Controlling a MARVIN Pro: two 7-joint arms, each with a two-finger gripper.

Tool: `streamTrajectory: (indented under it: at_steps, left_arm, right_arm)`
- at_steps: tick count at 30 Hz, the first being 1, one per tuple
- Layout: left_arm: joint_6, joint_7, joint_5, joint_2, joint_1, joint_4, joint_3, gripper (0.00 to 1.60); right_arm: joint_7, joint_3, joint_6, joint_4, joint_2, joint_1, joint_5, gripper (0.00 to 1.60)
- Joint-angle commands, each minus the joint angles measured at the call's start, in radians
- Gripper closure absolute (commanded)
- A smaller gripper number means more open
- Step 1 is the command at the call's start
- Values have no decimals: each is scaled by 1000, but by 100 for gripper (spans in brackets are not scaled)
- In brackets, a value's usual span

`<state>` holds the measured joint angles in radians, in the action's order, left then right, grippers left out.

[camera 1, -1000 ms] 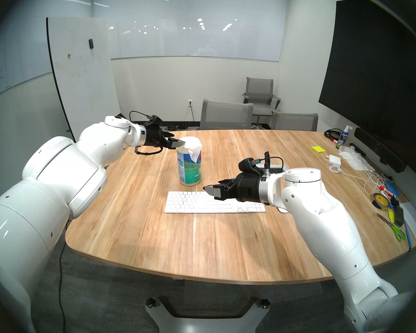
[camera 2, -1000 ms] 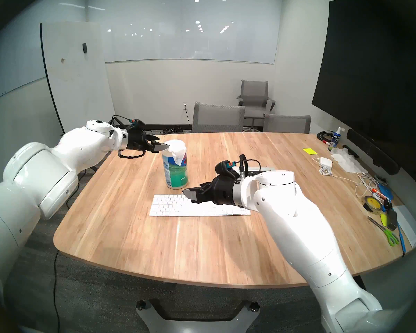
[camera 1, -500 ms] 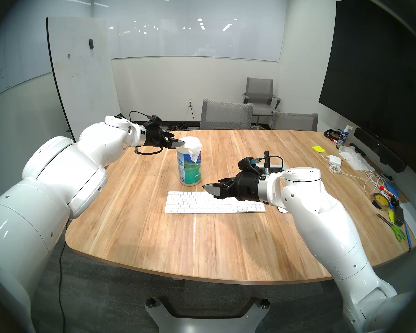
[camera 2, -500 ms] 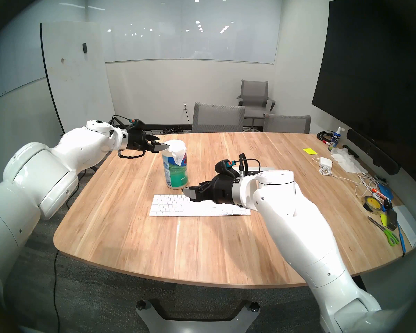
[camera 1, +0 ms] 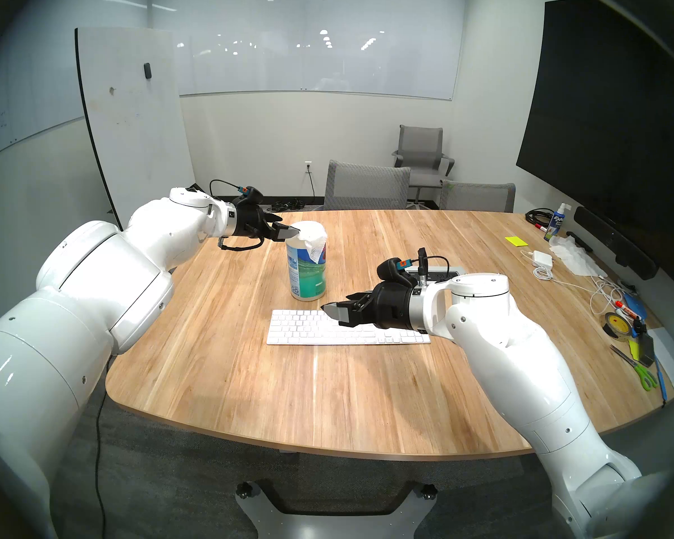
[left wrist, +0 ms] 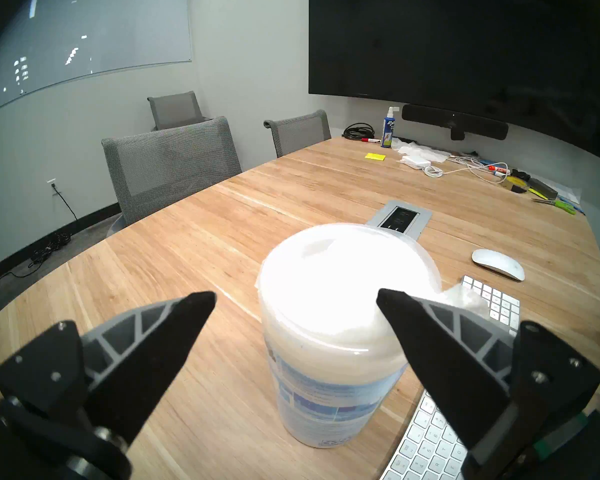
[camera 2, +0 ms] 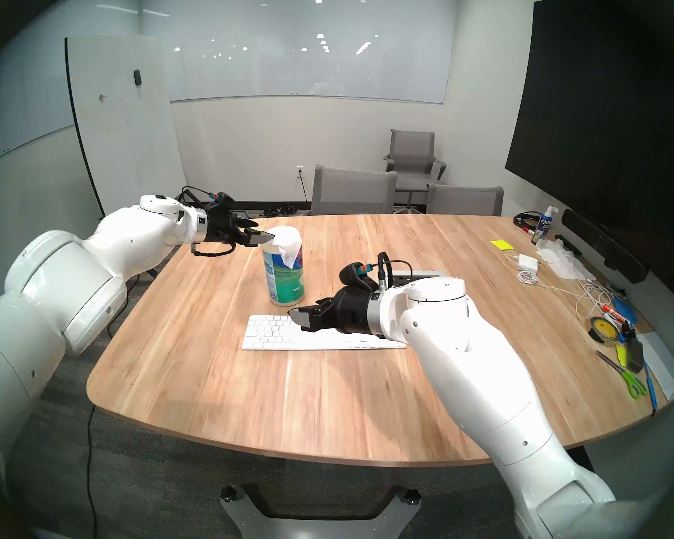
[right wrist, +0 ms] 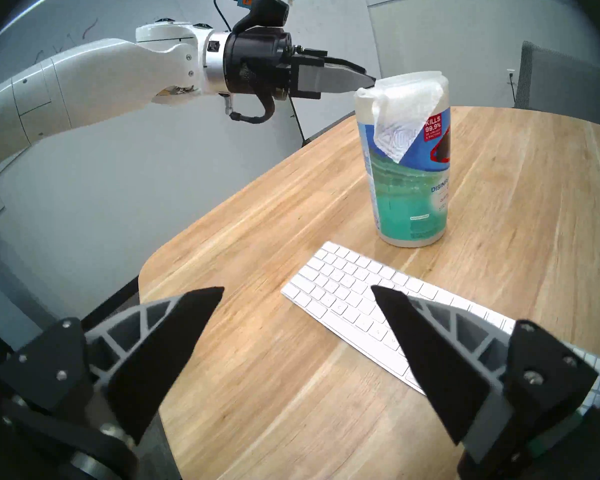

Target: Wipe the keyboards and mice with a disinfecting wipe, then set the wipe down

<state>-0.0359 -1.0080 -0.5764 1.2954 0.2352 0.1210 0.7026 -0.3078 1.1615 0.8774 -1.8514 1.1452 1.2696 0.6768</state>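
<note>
- My right fingers [right wrist: 297, 295] hang spread wide and empty above the keyboard [camera 1: 308, 326] on the tabletop [camera 1: 327, 402].
- My left fingers [left wrist: 295, 297] gape empty at the wipe canister's [camera 1: 306, 270] top.
- The mouse [left wrist: 498, 264] lies just beyond the keyboard's right end.

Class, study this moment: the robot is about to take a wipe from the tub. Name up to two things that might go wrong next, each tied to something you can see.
1. The left pincer stands open beside the lid of the wipe tub, which nothing holds. Pulling the wipe may tip or lift the tub.
2. The right pincer hangs open well above the keyboard; a big drop may press keys or shove it.
</note>
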Motion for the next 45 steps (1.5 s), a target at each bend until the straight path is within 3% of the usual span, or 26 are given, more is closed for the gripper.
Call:
streamTrajectory:
  at_steps: [1, 18, 33, 45]
  left_arm:
    - [1, 0, -2, 0, -25, 9, 3, 0]
    - [1, 0, -2, 0, -25, 9, 4, 0]
    - [1, 0, -2, 0, -25, 9, 4, 0]
    - [1, 0, -1, 0, -25, 9, 4, 0]
  right_arm:
    - [22, -38, -40, 21, 70, -54, -24, 0]
    - [121, -106, -190, 156, 214, -98, -103, 0]
    - [185, -107, -310, 293, 273, -145, -161, 0]
    - [182, -84, -358, 395, 308, -203, -171, 0]
